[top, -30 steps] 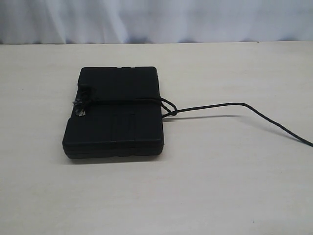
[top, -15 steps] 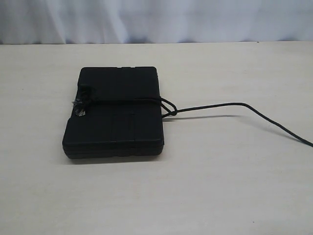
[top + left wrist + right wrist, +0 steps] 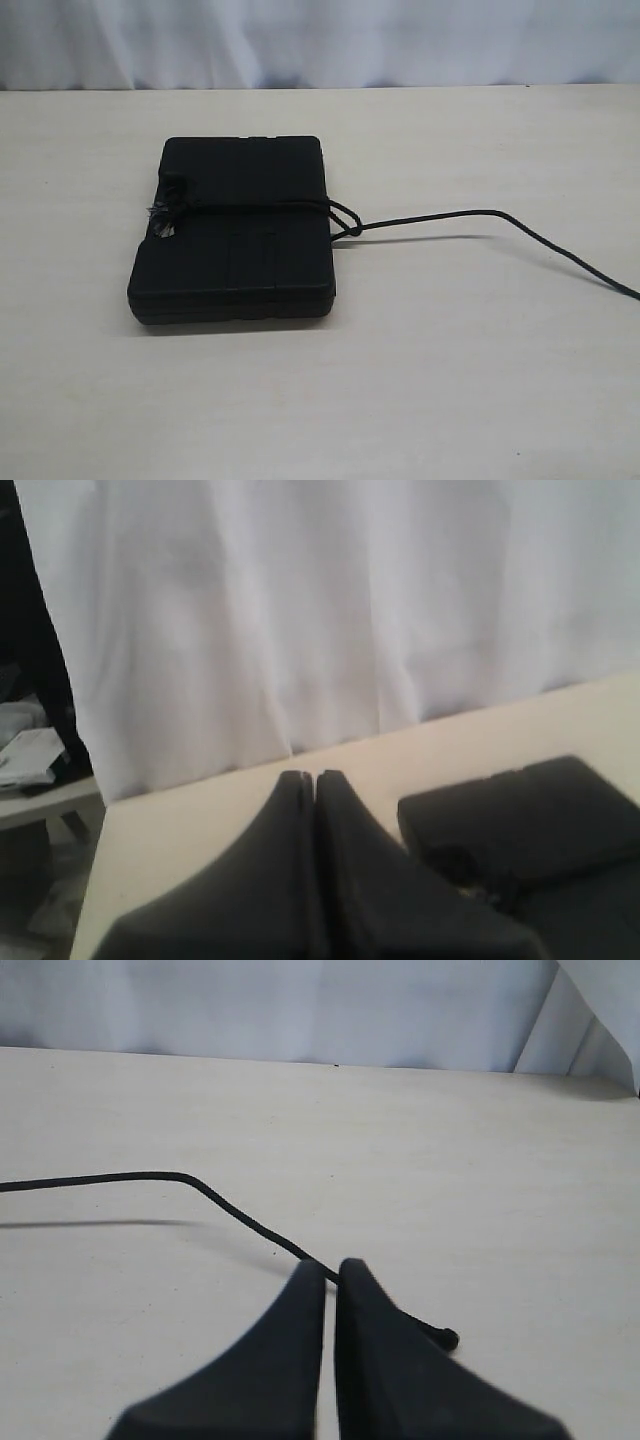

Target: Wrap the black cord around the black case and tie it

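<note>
Right gripper (image 3: pixel 333 1270), closed on nothing: no tying under way, the cord (image 3: pixel 120 1177) already around the case (image 3: pixel 235 240) and lying still.

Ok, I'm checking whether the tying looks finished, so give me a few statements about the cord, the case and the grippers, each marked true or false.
1. The black cord crosses the top of the black case. True.
2. The cord's frayed tuft sits at the case's right edge in the exterior view. False: it is at the left edge, and a knot sits at the right edge.
3. Both grippers are wide open. False: the left gripper and the right gripper each show their fingers closed together.
4. The cord's loose length trails over the table toward the right of the exterior view. True.
</note>
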You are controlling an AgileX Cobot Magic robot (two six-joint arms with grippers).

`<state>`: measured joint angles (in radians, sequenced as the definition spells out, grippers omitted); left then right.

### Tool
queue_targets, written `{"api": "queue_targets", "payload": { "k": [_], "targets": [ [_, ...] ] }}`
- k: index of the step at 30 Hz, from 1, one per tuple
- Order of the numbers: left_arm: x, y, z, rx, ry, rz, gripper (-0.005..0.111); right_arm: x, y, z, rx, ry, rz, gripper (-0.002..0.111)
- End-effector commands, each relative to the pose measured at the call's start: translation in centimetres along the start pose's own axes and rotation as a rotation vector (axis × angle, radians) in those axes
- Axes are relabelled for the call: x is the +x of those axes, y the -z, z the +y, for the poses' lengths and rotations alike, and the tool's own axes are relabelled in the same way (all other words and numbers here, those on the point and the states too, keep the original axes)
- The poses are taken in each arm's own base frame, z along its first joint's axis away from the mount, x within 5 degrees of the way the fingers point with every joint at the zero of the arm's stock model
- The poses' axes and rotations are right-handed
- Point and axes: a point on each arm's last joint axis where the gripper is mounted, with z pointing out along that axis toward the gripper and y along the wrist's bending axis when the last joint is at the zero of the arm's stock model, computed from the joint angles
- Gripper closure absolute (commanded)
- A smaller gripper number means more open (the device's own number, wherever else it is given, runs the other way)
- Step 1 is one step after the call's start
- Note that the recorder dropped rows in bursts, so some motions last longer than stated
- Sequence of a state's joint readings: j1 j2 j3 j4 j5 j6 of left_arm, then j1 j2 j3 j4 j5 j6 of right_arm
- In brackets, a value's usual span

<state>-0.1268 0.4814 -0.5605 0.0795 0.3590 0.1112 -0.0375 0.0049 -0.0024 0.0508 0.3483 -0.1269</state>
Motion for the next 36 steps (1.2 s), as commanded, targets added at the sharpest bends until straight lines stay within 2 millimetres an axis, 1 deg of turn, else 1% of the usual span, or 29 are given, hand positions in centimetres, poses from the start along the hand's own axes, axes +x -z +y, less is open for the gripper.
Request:
{"api": "queue_targets", "payload": {
  "k": [1, 3, 6, 8, 9, 10, 11, 16, 20, 24, 27, 36],
  "targets": [
    [5.0, -1.8, -1.0, 0.007, -0.081, 0.003, 0.107, 0.1, 0.0, 0.0, 0.007, 0.005, -0.001, 0.104],
    [7.6, -2.0, -1.7, 0.018, -0.109, -0.007, 0.107, 0.1, 0.0, 0.0, 0.007, 0.005, -0.001, 0.104],
    [10.8, -1.5, -2.4, 0.030, -0.113, -0.041, 0.107, 0.1, 0.0, 0.0, 0.007, 0.005, -0.001, 0.104],
    [12.6, -0.9, -2.8, 0.029, -0.115, -0.070, 0.107, 0.1, 0.0, 0.0, 0.007, 0.005, -0.001, 0.104],
    [13.0, -0.5, -2.9, 0.023, -0.114, -0.099, 0.107, 0.1, 0.0, 0.0, 0.007, 0.005, -0.001, 0.104],
    [12.7, -0.1, -2.8, 0.012, -0.114, -0.147, 0.107, 0.1, 0.0, 0.0, 0.007, 0.005, -0.001, 0.104],
    [13.3, 0.3, -2.7, 0.006, -0.094, -0.098, 0.107, 0.1, 0.0, 0.0, 0.007, 0.005, -0.001, 0.104],
    [14.2, 1.7, -2.6, -0.014, -0.035, -0.081, 0.107, 0.1, 0.0, 0.0, 0.007, 0.005, -0.001, 0.104],
    [14.8, 1.7, -2.7, -0.007, 0.013, -0.014, 0.107, 0.1, 0.0, 0.0, 0.007, 0.005, -0.001, 0.104],
    [15.3, 1.7, -2.4, -0.062, 0.089, 0.038, 0.107, 0.1, 0.0, 0.0, 0.007, 0.005, -0.001, 0.104],
    [15.3, 1.8, -2.3, -0.088, 0.109, 0.042, 0.107, 0.1, 0.0, 0.0, 0.007, 0.005, -0.001, 0.104],
    [15.4, 1.8, -2.3, -0.088, 0.138, 0.049, 0.107, 0.1, 0.0, 0.0, 0.007, 0.005, -0.001, 0.104]
  ]
}}
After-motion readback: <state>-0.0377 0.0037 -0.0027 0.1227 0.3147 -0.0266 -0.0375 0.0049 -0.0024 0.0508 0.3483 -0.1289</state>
